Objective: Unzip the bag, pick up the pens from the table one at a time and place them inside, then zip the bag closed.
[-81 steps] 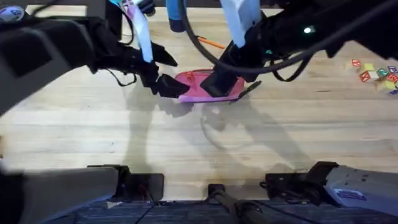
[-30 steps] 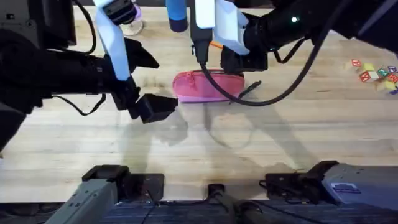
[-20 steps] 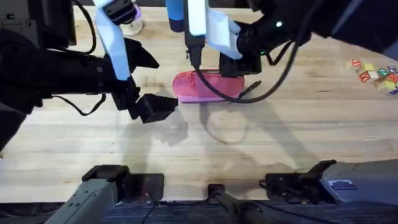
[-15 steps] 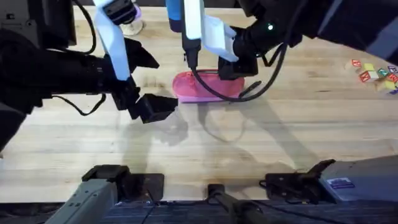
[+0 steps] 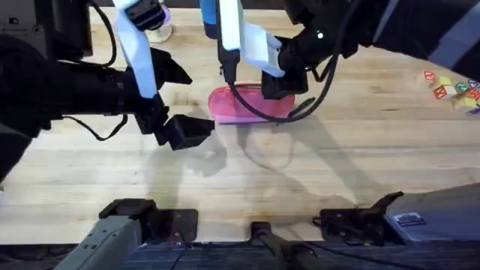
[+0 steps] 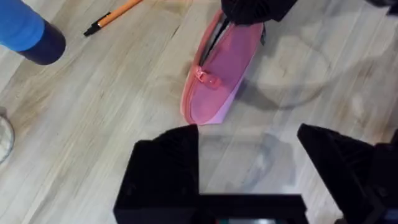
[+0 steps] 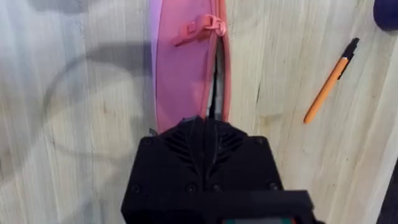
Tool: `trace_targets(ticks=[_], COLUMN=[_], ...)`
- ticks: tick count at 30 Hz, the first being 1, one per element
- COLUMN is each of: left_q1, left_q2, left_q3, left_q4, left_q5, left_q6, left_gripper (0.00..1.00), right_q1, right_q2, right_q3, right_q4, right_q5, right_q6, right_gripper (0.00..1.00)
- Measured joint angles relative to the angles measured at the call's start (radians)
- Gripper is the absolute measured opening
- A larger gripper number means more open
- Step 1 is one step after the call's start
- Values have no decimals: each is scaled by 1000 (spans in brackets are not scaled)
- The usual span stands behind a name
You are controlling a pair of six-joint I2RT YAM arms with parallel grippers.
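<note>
The pink bag (image 6: 217, 74) lies near the bench's (image 5: 337, 172) middle, its zipper partly open. The right gripper (image 7: 208, 146), fingers pressed together, sits on the zipper line. The left gripper (image 6: 249, 168) hovers beside it, spread wide. An orange pen (image 7: 329, 81) lies beyond the bag.

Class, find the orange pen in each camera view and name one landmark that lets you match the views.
Overhead: the orange pen is barely visible beyond the pink pouch, mostly hidden by the right arm.
Left wrist: near the upper edge, beside the blue cup.
Right wrist: at the right, beside the pouch.
Shared landmark: the pink pouch, its zipper partly open.
</note>
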Motion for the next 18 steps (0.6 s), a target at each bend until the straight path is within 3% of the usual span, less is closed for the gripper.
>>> trace_targets(ticks=[18], left_q1=[0], left_q2=[0], left_q3=[0], left_q4=[0], left_q5=[0], left_q6=[0], left_gripper=[993], right_q1=[0], right_q2=[182], right_q3=[3], right_q4=[54], right_q5=[-12], right_q6=[0], right_gripper=[30])
